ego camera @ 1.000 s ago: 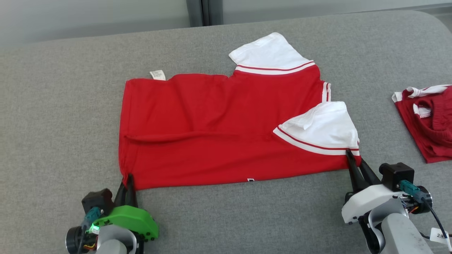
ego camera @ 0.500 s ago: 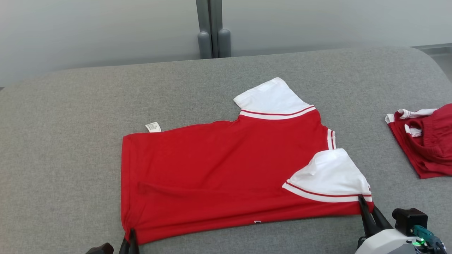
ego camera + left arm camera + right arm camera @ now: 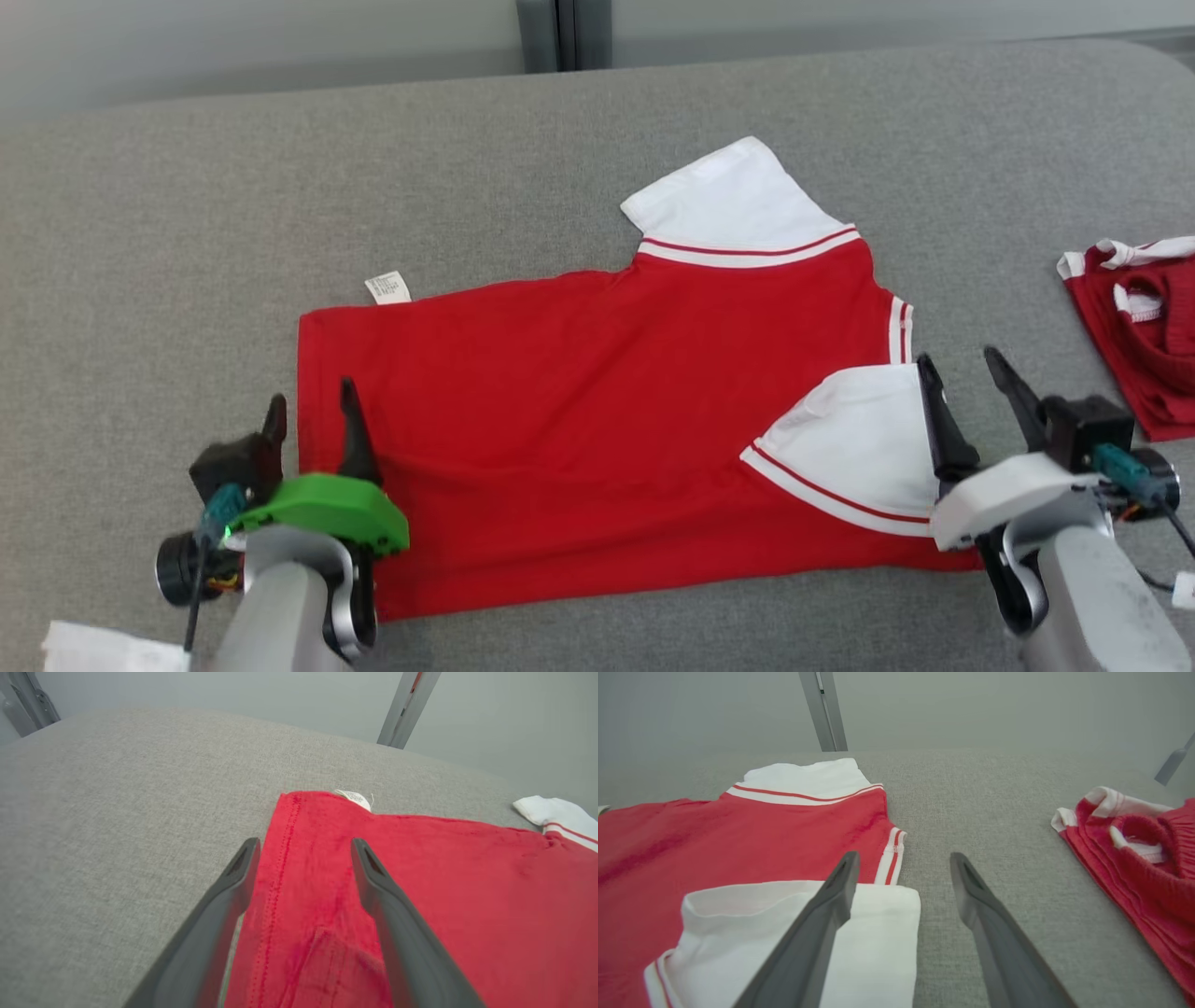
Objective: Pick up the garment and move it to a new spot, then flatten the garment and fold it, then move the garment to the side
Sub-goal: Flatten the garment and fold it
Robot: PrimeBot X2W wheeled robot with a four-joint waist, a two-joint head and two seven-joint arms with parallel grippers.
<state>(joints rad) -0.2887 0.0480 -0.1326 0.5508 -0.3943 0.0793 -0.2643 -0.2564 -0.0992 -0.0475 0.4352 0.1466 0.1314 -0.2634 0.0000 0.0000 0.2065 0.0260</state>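
Well, my left gripper (image 3: 311, 406) and right gripper (image 3: 958, 362) gape empty astride the shirt (image 3: 579, 401) edges. A red pile (image 3: 1144, 355) lies rightward.

You had a grey fabric-covered tabletop (image 3: 187, 187) before you, and near its right edge lay a bunched red piece of clothing (image 3: 1153, 373) with white trim, partly cut off by the head view's border. Behind the tabletop's far edge you could see a grey upright post (image 3: 563, 33) against a pale wall (image 3: 233, 37), and a white sheet of paper (image 3: 93, 649) showed at the near left corner.
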